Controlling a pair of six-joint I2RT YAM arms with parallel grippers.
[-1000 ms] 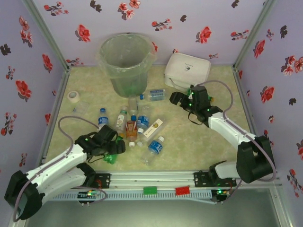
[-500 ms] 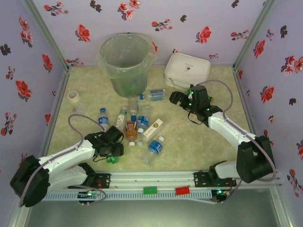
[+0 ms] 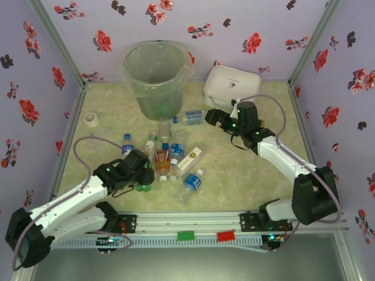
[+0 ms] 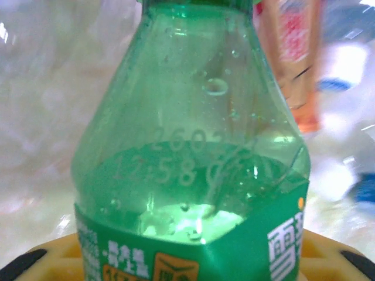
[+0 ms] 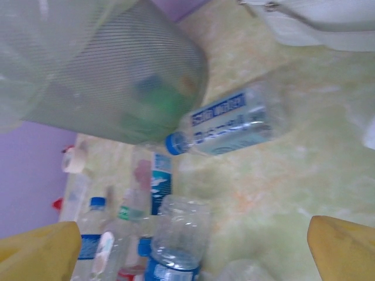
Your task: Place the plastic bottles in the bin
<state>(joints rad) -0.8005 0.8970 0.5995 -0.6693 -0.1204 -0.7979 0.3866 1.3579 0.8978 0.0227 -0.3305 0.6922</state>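
Floral lilac walls close round a mottled pale-green desk. Near its front-left corner the left gripper is clamped on a small green plastic bottle. The bottle's body sits between the yellow pads and its long axis runs across the fingers, green cap toward the desk's far side. The tall translucent grey-green plastic bin stands at the desk's far edge, left of centre. It lies well beyond the held bottle, with a scatter of clear blue-capped bottles between them. I judge the carry must rise over those.

The right gripper hangs wide open and empty beside a white rounded-square lidded box. It is near a clear blue-labelled bottle lying at the bin's foot.

A second ago the left jaws stood wide over the green bottle; they have since closed. The right gripper has edged slightly toward the bin.
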